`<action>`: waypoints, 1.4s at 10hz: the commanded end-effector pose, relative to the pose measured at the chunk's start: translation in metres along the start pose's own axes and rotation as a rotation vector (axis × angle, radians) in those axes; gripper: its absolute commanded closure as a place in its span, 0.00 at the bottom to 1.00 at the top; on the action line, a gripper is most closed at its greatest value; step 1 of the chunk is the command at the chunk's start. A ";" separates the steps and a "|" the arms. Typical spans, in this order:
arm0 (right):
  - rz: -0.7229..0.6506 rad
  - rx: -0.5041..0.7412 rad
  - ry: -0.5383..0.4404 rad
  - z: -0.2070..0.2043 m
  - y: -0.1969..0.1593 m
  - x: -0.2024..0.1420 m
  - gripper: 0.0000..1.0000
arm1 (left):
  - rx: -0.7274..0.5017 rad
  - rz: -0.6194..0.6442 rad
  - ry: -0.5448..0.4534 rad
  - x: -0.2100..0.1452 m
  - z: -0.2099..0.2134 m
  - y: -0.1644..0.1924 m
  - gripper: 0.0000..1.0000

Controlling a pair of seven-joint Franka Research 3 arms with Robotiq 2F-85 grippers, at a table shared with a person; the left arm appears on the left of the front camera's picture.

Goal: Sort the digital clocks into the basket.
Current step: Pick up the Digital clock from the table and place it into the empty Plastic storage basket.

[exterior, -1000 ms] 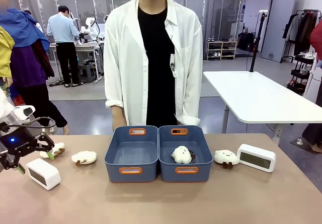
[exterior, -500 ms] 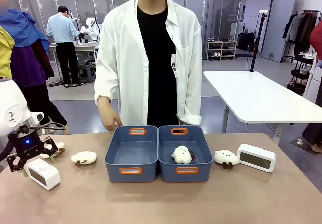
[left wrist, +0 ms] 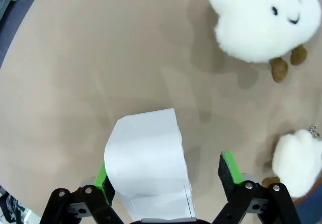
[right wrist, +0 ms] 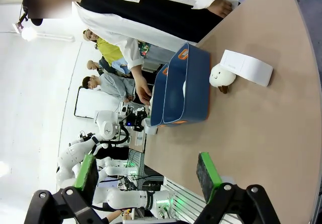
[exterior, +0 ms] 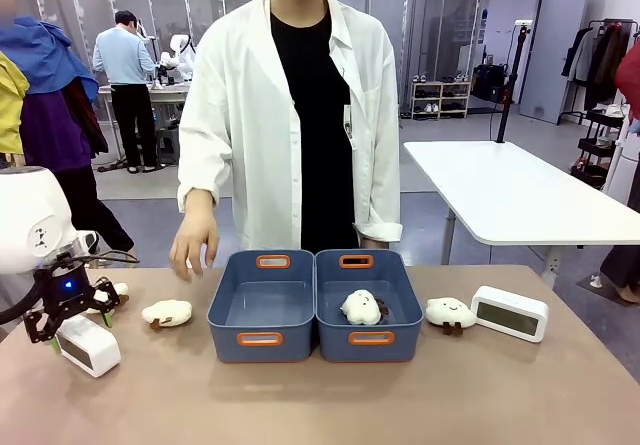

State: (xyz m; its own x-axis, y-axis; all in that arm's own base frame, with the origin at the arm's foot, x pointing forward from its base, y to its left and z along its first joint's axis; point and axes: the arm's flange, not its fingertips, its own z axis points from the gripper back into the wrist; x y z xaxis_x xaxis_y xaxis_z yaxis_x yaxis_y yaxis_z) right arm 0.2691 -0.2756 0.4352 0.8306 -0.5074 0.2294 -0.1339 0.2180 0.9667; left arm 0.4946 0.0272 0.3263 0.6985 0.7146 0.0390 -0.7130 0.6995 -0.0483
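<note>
One white digital clock [exterior: 88,345] lies at the table's left. My left gripper [exterior: 68,311] hangs just over it, open. In the left wrist view the clock [left wrist: 148,163] sits between the green pads [left wrist: 227,169], close to the left pad and apart from the right one. The other digital clock [exterior: 510,313] rests at the right, screen facing me. Two blue-grey baskets stand side by side mid-table: the left basket [exterior: 262,340] is empty, the right basket [exterior: 368,340] holds a cream plush [exterior: 360,307]. My right gripper [right wrist: 147,173] is open in the air, well back from the baskets [right wrist: 193,90] and the clock [right wrist: 246,68].
Cream plush toys lie near the left clock [exterior: 166,313] [exterior: 112,293] and beside the right clock [exterior: 450,312]. A person in a white coat stands at the far edge, one hand [exterior: 195,247] held out above the table left of the baskets.
My left gripper has moved right and settled over the left clock, still open. The person's hand has come forward and up, left of the baskets.
</note>
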 end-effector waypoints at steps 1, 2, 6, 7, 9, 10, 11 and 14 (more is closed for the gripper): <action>0.022 0.005 0.000 0.002 0.002 -0.001 0.00 | 0.090 0.068 0.005 0.000 0.006 0.000 0.00; 0.022 0.005 0.000 0.002 0.002 -0.001 0.00 | 0.000 0.000 0.000 0.000 0.000 0.000 0.00; 0.022 0.005 0.000 0.002 0.002 -0.001 0.00 | 0.000 0.000 0.000 0.000 0.000 0.000 0.00; 0.022 0.005 0.000 0.002 0.002 -0.001 0.00 | 0.000 0.000 0.000 0.000 0.000 0.000 0.00; 0.022 0.005 0.000 0.002 0.002 -0.001 0.00 | 0.000 0.000 0.000 0.000 0.000 0.000 0.00; 0.022 0.005 0.000 0.002 0.002 -0.001 0.00 | 0.000 0.000 0.000 0.000 0.000 0.000 0.00; 0.022 0.005 0.000 0.002 0.002 -0.001 0.00 | 0.000 0.000 0.000 0.000 0.000 0.000 0.00; 0.022 0.005 0.000 0.002 0.002 -0.001 0.00 | 0.000 0.000 0.000 0.000 0.000 0.000 0.00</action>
State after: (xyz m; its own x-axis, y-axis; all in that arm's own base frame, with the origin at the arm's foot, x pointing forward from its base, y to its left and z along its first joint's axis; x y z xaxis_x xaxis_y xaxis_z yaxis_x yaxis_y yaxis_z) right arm 0.2691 -0.2756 0.4352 0.8306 -0.5073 0.2296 -0.1340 0.2180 0.9667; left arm 0.4937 0.0253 0.3253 0.6898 0.7231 0.0363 -0.7224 0.6908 -0.0304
